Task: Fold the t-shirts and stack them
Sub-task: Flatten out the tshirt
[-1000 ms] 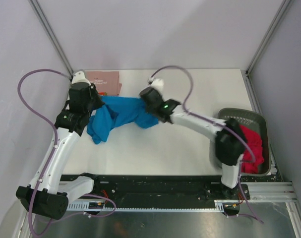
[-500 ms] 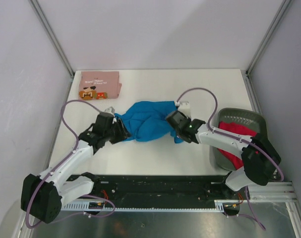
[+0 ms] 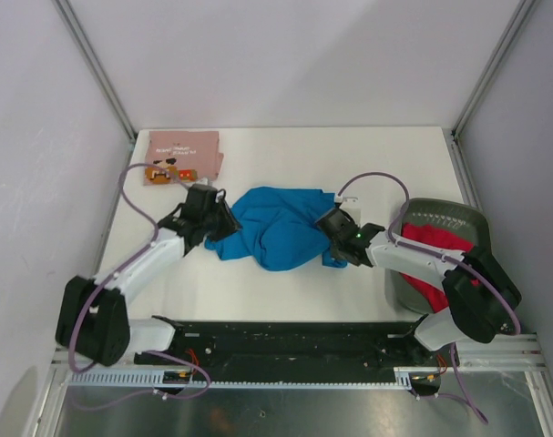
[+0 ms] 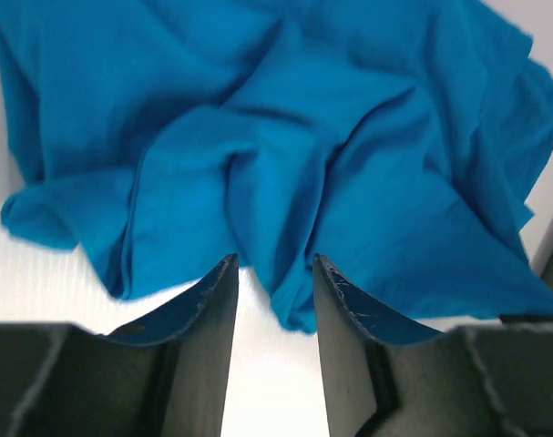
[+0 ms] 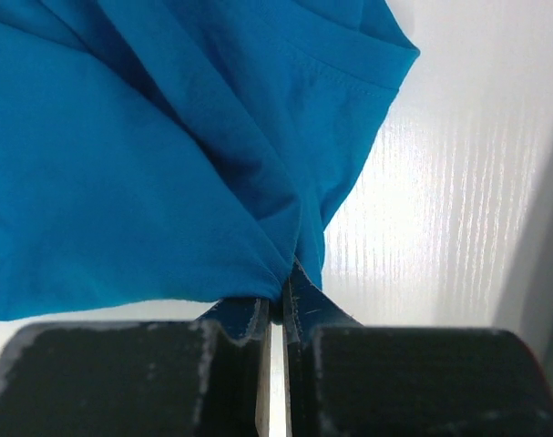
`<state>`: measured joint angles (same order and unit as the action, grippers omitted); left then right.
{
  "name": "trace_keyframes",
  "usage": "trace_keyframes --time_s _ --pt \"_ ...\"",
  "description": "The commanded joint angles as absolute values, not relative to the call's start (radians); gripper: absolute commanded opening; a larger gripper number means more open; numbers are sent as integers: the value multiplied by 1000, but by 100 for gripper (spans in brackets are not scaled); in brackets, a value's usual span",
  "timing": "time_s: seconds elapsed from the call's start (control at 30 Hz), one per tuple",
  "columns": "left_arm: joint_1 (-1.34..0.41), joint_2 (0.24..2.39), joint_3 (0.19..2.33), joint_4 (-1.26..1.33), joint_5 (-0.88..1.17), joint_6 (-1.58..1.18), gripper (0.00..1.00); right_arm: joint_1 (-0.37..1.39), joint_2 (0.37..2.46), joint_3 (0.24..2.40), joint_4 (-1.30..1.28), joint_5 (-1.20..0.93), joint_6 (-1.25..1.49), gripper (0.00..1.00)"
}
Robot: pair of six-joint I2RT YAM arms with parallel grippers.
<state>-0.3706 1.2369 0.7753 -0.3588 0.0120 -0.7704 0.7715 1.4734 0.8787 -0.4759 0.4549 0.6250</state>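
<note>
Three t-shirts show: the blue t-shirt [image 3: 276, 232] lies crumpled on the worktop [image 3: 367, 164] just left of the basket [image 3: 472, 218], its long axis running toward the basket. The red t-shirt [image 3: 440, 250] is heaped inside the basket, and the folded pink t-shirt [image 3: 183, 155] lies well away at the far left. The right fingers [image 5: 299, 300] pinch the blue cloth's basket-side end, while the left fingers [image 4: 217, 309] stand spread at the opposite end.
</note>
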Motion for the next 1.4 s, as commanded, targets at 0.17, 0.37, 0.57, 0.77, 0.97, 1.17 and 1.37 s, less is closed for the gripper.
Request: trace_keyframes --time_s 0.17,0.37,0.57,0.77,0.97,1.17,1.37 --pt "-472 1485 1046 -312 -182 -639 37 717 1465 840 -409 403 647 0" --pt "-583 1618 1123 -347 -314 -592 37 699 1461 834 -398 378 643 0" --pt "-610 1714 1158 -354 -370 -575 38 691 1447 820 -393 365 640 0" --pt "-612 1765 1174 -353 -392 -576 38 684 1437 797 -380 352 640 0" --pt "-613 1801 1189 -356 -374 -569 37 677 1428 781 -376 344 639 0" --pt "-621 1808 1180 -357 -367 -575 33 674 1433 777 -366 334 639 0" --pt "-619 1793 1170 -365 -402 -582 9 672 1434 777 -364 328 639 0"
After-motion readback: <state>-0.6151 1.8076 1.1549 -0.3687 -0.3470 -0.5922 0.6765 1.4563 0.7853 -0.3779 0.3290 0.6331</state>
